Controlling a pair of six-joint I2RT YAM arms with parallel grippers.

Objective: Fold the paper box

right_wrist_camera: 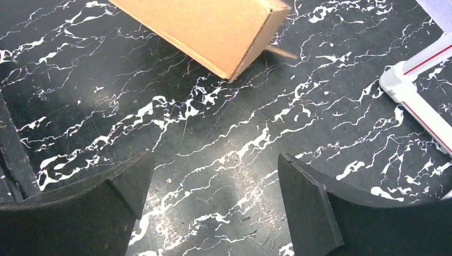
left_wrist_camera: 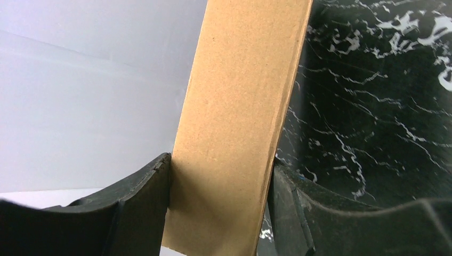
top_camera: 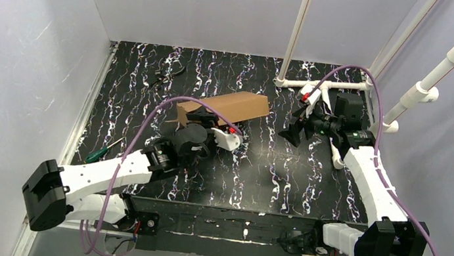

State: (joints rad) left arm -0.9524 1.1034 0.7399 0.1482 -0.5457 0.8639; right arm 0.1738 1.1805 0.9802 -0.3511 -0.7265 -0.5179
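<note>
The left gripper (left_wrist_camera: 218, 178) is clamped on the paper box (top_camera: 232, 106), while the right gripper (right_wrist_camera: 213, 178) hangs open over the black marbled table (top_camera: 271, 173) near it.

- This is a robotics lab, and the set-up is a closed test cell.
- Plain pale walls (top_camera: 23, 42) box in three sides of one table (top_camera: 270, 180), whose top is black with white marbling.
- A left arm (top_camera: 105, 175) and a right arm (top_camera: 370, 177), both white and black, are bolted to a black bar (top_camera: 232, 218) at the near edge.
- Purple cables (top_camera: 351, 67) loop openly along both arms.
- A frame of white plastic pipe (top_camera: 299, 25) stands in the far right corner.
- The left arm holds a plain brown paper box (top_camera: 234, 106) above the table.
</note>
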